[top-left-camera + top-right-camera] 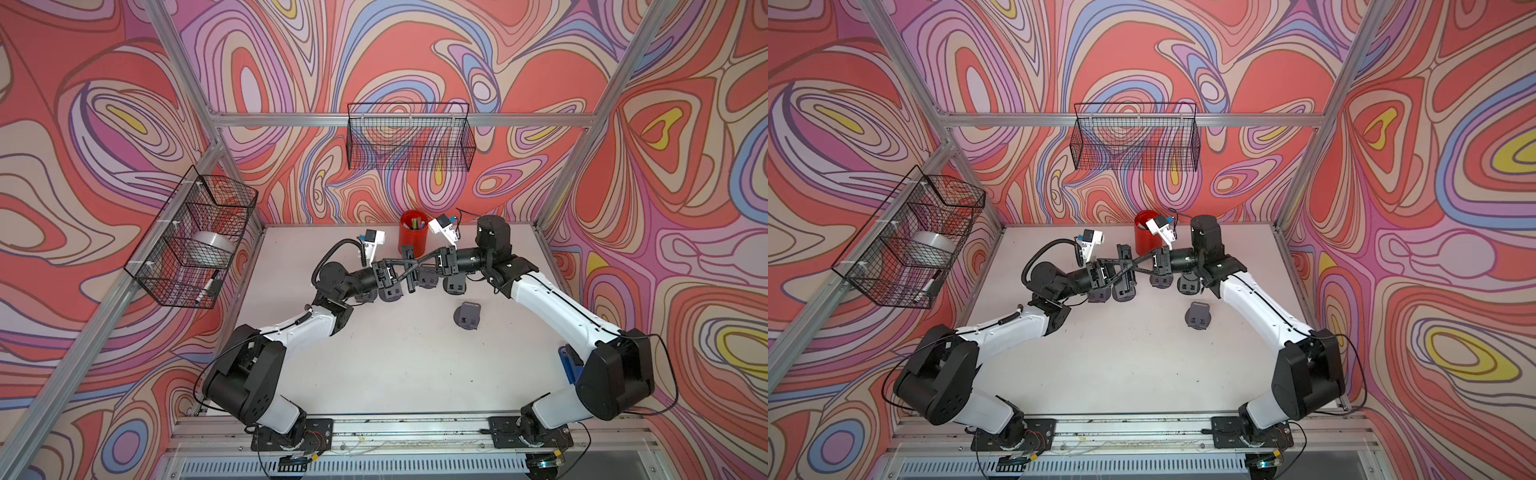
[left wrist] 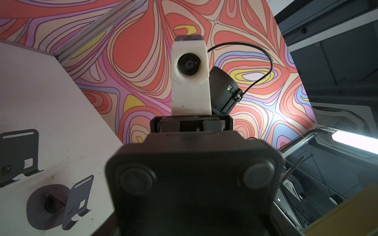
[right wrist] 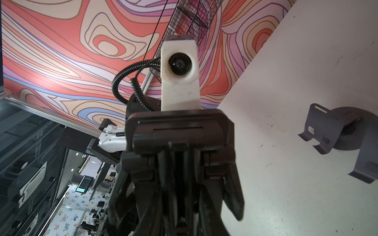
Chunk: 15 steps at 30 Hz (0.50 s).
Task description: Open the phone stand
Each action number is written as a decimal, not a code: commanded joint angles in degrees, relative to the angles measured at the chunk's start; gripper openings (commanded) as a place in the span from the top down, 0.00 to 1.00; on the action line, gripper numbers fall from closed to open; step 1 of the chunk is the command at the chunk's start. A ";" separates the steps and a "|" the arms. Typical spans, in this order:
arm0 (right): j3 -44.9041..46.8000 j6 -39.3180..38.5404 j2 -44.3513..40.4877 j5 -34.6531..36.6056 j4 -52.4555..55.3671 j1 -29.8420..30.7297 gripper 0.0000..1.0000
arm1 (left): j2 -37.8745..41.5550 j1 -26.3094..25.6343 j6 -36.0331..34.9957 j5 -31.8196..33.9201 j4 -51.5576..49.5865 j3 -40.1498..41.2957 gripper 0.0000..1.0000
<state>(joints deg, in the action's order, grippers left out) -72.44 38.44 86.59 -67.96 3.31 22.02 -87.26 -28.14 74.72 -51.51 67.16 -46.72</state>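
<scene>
phone stand (image 2: 194, 183): black plastic, matt; the two round feet on its underside look rubbery (dull, a little dusty).
tabletop (image 1: 395, 353): white, matt and smooth, scuffed with small dark marks.
grey stand (image 1: 468, 316): thin bent sheet, metal by the look, satin grey.
cup (image 1: 413, 239): red, smooth, faint sheen; plastic by the look.
basket (image 1: 409, 137): black-coated wire mesh.
frame rail (image 1: 291, 120): bare aluminium, brushed.
right arm (image 1: 552, 307): glossy white plastic shell, matt black joints.

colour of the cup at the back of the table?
Red. The cup shows best in a top view, standing just behind the crossed arms.
</scene>
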 commanded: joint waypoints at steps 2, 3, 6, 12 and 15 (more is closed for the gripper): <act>-1.73 0.06 -0.38 -0.15 0.15 -0.06 1.00 | -0.54 -0.34 0.44 -2.30 5.71 -2.15 0.61; -1.73 -0.01 -0.45 -0.15 0.20 -0.13 1.00 | -0.51 -0.42 0.45 -2.24 5.66 -2.08 0.62; -2.03 -0.44 -0.54 -0.20 0.64 -0.09 1.00 | -0.41 -0.42 0.52 -2.43 5.76 -2.04 0.71; -3.83 -2.74 0.05 -0.75 3.96 -0.08 1.00 | -0.46 -0.40 0.70 -4.13 5.63 -2.70 0.86; -4.70 -5.03 0.30 -1.06 6.73 -0.46 1.00 | -0.39 -0.24 0.69 -5.23 5.31 -3.12 0.90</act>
<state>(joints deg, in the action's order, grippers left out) -74.94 35.94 86.65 -68.27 7.55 21.80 -87.64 -28.10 75.35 -52.93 67.59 -47.92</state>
